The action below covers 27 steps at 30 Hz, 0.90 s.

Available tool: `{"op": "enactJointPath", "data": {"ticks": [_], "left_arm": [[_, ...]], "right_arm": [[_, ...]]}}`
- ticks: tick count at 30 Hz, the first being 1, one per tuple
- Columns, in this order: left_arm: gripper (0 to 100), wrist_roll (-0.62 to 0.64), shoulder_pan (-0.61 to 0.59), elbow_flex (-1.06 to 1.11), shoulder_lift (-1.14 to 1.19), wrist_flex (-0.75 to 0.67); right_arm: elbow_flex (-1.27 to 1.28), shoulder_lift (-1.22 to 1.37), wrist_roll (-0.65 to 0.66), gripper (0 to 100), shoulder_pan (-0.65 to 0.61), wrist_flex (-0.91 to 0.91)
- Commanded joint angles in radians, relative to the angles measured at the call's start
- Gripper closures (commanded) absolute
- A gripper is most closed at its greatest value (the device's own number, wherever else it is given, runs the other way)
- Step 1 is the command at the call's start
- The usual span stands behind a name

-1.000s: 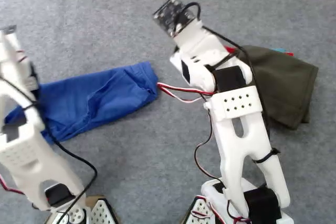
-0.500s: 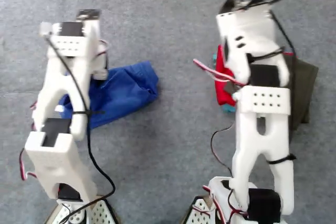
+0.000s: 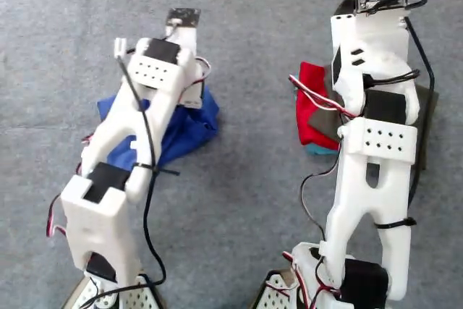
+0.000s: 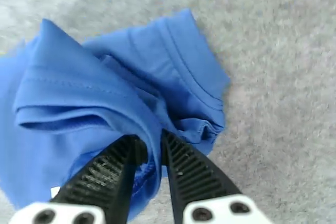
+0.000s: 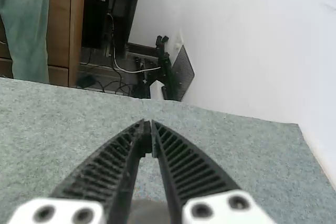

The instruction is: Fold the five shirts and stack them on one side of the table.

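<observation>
Bunched tighter now, blue shirt [image 4: 105, 87] sits pinched in left jaws.

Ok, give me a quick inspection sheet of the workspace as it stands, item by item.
Surface: grey felt-like table cover.
Job's things: blue shirt bunched under the left arm; red shirt, a teal edge and a dark olive shirt piled under the right arm.
Clutter: nothing seen.
End effectors: left end effector shut on a fold of the blue shirt; right end effector shut, holding nothing.
Cables: black cable along the left arm; red-white wires at the right arm.
Surroundings: wooden cabinet, white wall.
</observation>
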Motion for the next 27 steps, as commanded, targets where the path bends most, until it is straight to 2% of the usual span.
{"op": "enactJointPath", "data": {"ticks": [1,6,11,24,27], "left_arm": [[97,0.008,0.01,-0.027,0.034,-0.028],[97,0.009,0.015,-0.096,0.08,-0.028],[97,0.078,0.008,-0.168,0.092,-0.034],[97,0.08,0.058,-0.148,0.121,-0.075],[90,0.103,0.051,-0.17,0.146,-0.068]], "right_arm": [[-0.094,-0.005,-0.005,98.4,0.006,-0.025],[-0.102,0.019,-0.005,98.4,-0.006,-0.025],[-0.102,0.021,-0.005,98.4,-0.02,-0.021],[-0.101,0.021,-0.005,98.4,-0.021,-0.018],[-0.101,0.021,-0.003,98.4,-0.021,-0.018]]}}
